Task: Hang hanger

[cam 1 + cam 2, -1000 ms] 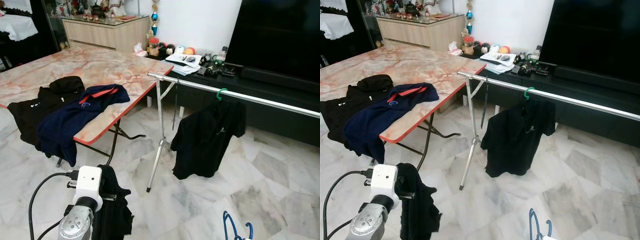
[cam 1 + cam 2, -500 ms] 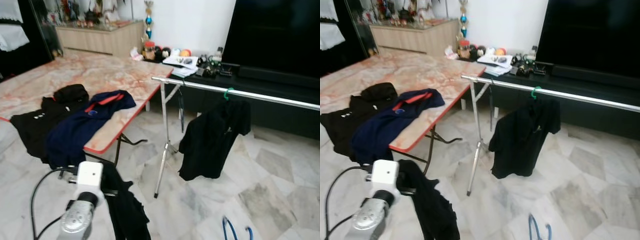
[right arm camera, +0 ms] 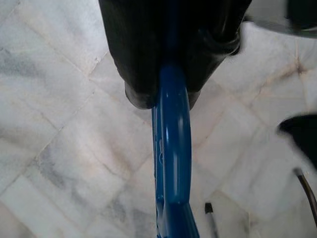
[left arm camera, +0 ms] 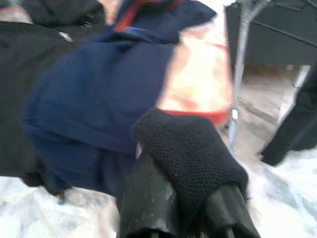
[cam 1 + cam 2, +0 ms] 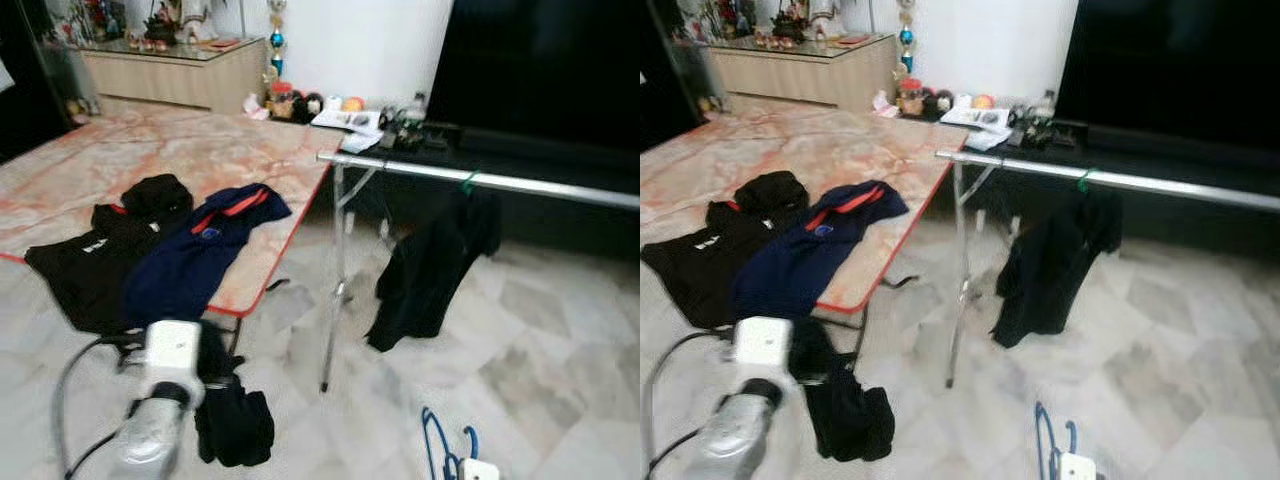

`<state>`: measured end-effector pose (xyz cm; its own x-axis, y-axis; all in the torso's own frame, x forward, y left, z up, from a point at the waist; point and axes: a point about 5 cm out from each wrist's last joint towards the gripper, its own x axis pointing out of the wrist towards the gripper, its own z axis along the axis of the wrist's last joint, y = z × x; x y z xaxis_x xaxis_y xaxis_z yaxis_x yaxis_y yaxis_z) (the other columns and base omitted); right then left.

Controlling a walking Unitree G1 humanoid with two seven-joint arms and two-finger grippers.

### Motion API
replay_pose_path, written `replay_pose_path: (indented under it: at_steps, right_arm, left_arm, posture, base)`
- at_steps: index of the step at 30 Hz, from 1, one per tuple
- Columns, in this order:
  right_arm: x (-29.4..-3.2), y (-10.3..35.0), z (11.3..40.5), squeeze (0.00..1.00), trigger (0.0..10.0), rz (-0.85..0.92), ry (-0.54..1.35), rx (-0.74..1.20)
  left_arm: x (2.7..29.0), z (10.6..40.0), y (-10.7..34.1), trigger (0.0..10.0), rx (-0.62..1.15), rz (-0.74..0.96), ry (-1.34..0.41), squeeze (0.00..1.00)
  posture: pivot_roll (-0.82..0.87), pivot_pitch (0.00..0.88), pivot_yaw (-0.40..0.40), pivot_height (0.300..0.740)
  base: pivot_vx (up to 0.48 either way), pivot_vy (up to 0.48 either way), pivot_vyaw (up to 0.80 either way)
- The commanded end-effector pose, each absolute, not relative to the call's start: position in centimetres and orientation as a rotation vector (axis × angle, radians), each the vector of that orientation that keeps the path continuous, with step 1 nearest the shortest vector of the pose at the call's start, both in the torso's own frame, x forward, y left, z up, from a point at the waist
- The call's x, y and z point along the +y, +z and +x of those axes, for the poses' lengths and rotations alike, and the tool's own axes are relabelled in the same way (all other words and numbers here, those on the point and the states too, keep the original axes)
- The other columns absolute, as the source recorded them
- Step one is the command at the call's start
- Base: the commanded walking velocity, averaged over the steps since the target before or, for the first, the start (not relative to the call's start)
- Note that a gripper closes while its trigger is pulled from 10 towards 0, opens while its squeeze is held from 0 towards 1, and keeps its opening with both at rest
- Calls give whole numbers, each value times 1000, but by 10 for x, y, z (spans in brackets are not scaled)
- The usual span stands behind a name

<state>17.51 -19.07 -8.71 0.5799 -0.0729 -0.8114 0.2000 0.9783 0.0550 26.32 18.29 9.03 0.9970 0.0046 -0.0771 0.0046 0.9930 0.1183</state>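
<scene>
The left gripper was clamped on a black garment that hung low at the near left, just in front of a marble-topped table. A navy shirt and another black shirt lay draped over the table's near edge. At the near right, the right gripper was closed around a blue hanger above the pale marble floor. Farther back stood a silver clothes rail, where a black shirt hung from a green hanger.
</scene>
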Motion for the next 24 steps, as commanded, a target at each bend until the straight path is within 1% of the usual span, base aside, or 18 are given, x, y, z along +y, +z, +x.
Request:
replay_pose_path:
  at_steps: [1,2,4,6,18,20,24]
  right_arm:
    - [-176,-82,189,0,10000,152,-134,910]
    - [-176,-82,189,0,10000,152,-134,910]
    - [-187,-84,183,0,10000,146,-148,915]
    - [-189,-84,182,0,10000,150,-159,916]
    - [-191,-84,181,0,10000,119,-140,925]
    - [-191,-84,181,0,10000,119,-139,926]
    - [-190,-84,180,0,10000,117,-137,924]
  left_arm:
    - [193,266,101,10000,41,157,13,0]
    - [193,266,101,10000,41,157,13,0]
    - [193,268,103,10000,35,155,7,0]
    - [192,268,103,10000,35,153,10,0]
    - [191,267,101,10000,31,150,12,0]
    - [191,267,102,10000,26,152,12,0]
    - [191,268,103,10000,15,192,-5,0]
  posture:
    - [181,0,-23,740]
    - [181,0,-23,740]
    - [180,0,-26,740]
    - [184,0,-30,740]
    - [196,0,-48,740]
    - [197,0,-47,740]
    - [199,0,-47,740]
  base:
    - [0,480,0]
    - [0,480,0]
    - [0,480,0]
    - [0,480,0]
    - [0,480,0]
    - [0,364,0]
    - [0,0,0]
